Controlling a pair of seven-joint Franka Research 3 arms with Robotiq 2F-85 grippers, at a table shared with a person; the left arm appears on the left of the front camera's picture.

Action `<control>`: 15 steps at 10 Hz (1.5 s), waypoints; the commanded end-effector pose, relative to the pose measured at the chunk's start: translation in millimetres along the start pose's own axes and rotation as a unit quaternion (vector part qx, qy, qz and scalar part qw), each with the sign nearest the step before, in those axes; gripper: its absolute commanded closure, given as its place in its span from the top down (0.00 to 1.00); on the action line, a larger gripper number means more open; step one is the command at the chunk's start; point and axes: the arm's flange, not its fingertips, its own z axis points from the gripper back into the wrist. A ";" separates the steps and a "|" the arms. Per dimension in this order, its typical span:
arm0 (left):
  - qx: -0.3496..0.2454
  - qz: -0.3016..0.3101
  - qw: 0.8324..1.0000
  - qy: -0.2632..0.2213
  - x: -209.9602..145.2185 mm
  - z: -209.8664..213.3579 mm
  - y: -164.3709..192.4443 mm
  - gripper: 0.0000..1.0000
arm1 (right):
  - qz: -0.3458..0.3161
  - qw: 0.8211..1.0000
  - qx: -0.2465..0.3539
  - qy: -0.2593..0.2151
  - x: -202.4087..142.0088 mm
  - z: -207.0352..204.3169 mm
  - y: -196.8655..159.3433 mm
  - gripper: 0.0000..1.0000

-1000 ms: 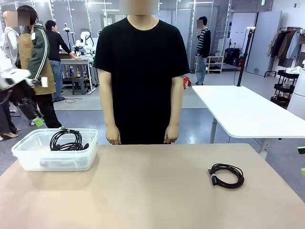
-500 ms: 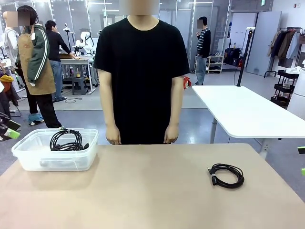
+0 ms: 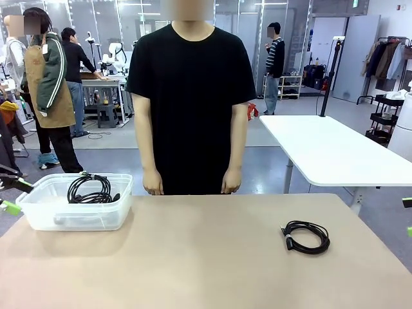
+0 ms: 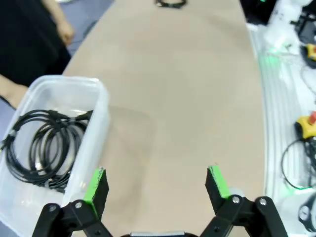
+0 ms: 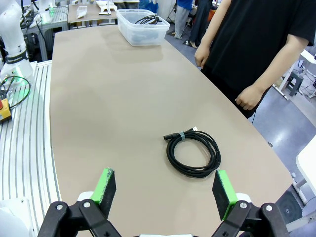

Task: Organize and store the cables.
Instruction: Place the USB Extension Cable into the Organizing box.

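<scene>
One coiled black cable (image 3: 306,236) lies flat on the tan table toward the right. In the right wrist view this cable (image 5: 193,152) is just beyond my right gripper (image 5: 164,186), which hovers open and empty above the table. More black cables (image 3: 90,190) rest coiled inside a clear plastic container (image 3: 38,215) at the far left. My left gripper (image 4: 157,183) is open and empty over bare table, with the container (image 4: 96,123) and its cables (image 4: 42,148) to its left. In the front view the left gripper (image 3: 9,193) sits at the picture's left edge beside the container.
A person in a black shirt stands at the table's far edge, hands (image 3: 153,183) hanging by the edge. A white table (image 3: 328,148) stands behind on the right. The wide stretch of tabletop (image 3: 206,257) between container and loose cable is bare. Other people stand farther back.
My left arm has moved mostly level along the picture's left edge and now hovers beside the container. The cables, the container, the person and the right arm have not moved.
</scene>
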 end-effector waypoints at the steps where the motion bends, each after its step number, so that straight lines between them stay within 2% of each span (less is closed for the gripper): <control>1: 0.024 0.008 1.000 0.003 2.1 -1.2 4.8 1.00 | 0.006 1.000 -0.004 -0.010 0.1 -0.2 -1.8 1.00; 5: 0.024 0.008 1.000 0.003 2.1 -1.2 4.8 1.00 | 0.000 1.000 0.000 0.000 0.4 0.3 -0.1 1.00; 6: 0.024 0.008 1.000 0.003 2.1 -1.2 4.8 1.00 | -0.037 0.998 0.000 0.041 12.6 -7.9 8.3 1.00; 7: 0.024 0.008 1.000 0.003 2.1 -1.2 4.8 1.00 | -0.063 0.994 0.008 0.086 30.1 -36.2 9.7 1.00; 10: 0.024 0.008 1.000 0.003 2.1 -1.2 4.8 1.00 | -0.121 0.978 0.009 0.171 78.0 -124.7 -2.8 1.00; 13: 0.024 0.008 1.000 0.003 2.1 -1.2 4.8 1.00 | -0.167 0.958 0.018 0.233 91.1 -200.9 -10.9 1.00; 15: 0.024 0.008 1.000 0.003 2.1 -1.2 4.8 1.00 | -0.228 0.933 -0.025 0.278 92.5 -247.2 -17.7 1.00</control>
